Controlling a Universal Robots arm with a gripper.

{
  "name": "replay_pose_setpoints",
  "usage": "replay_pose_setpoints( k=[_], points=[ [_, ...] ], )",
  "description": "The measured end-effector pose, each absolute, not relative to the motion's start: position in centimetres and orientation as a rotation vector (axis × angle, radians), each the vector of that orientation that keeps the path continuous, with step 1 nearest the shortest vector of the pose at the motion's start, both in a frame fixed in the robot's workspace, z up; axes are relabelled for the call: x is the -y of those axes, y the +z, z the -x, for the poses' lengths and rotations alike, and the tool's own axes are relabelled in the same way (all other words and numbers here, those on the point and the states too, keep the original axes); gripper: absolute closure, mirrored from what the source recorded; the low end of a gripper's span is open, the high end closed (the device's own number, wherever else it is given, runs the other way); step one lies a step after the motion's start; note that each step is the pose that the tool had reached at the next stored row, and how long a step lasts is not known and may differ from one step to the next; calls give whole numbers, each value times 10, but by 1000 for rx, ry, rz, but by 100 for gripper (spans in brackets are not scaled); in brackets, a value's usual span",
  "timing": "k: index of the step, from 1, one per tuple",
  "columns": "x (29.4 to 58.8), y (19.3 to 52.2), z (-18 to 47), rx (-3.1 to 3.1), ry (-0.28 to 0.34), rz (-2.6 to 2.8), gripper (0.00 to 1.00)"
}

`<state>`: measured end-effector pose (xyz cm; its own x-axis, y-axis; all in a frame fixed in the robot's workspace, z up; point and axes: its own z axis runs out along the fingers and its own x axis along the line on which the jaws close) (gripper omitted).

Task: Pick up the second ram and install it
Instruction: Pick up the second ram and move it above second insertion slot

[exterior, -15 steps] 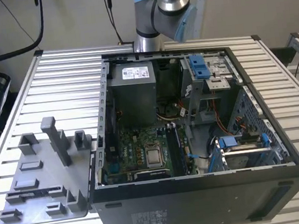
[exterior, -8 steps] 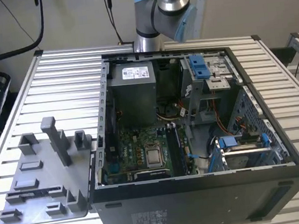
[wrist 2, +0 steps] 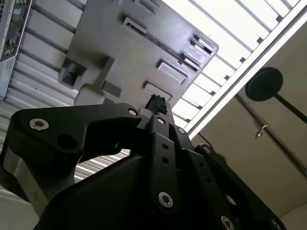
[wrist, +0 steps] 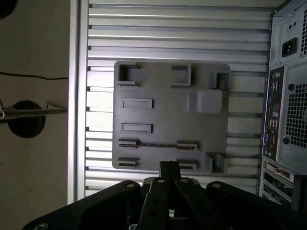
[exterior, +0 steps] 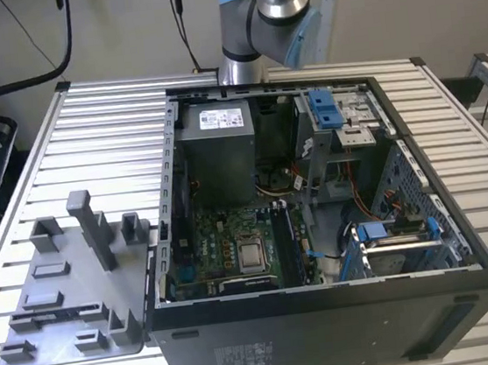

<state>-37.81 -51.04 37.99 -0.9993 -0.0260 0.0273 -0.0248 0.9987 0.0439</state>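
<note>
The second ram [wrist: 157, 144] is a thin dark strip standing on edge between two slotted holders of the grey fixture plate [wrist: 168, 110]. In the exterior view the ram [exterior: 55, 315] lies near the front of that plate [exterior: 58, 256], at the exterior view's left of the open computer case [exterior: 329, 314]. In both wrist views my gripper [wrist: 168, 166] hangs well above the plate with its black fingers [wrist 2: 156, 103] pressed together and nothing between them. The arm [exterior: 264, 13] rises behind the case.
Tall grey blocks [exterior: 90, 226] stand up from the fixture plate. Inside the case sit the power supply [exterior: 218, 150], the motherboard with its processor socket [exterior: 250, 254] and blue drive brackets [exterior: 391, 232]. The slatted metal table [exterior: 97, 129] ends close beside the plate [wrist: 79, 120].
</note>
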Motion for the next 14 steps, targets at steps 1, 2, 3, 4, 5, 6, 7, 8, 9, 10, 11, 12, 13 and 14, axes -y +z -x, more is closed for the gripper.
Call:
replay_pose_setpoints(
  k=[1,2,3,4,5,6,7,8,9,10,11,12,13,14],
  points=[
    [510,380,378,3113,-68,-47,89],
    [510,380,378,3112,-67,-55,89],
    [510,380,378,3112,-67,-63,89],
    [510,380,378,3112,-67,-71,89],
    [510,380,378,3111,-67,-79,89],
    [510,380,378,3111,-67,-86,89],
    [510,380,378,3111,-66,-94,89],
    [510,380,379,3110,-66,-103,89],
    [510,380,379,3110,-66,-111,89],
    [510,380,379,3110,-66,-120,89],
    [510,380,379,3109,-66,-128,89],
    [510,380,379,3109,-66,-138,89],
    [510,380,379,3108,-65,-146,89],
    [510,380,379,3108,-65,-155,89]
  ],
)
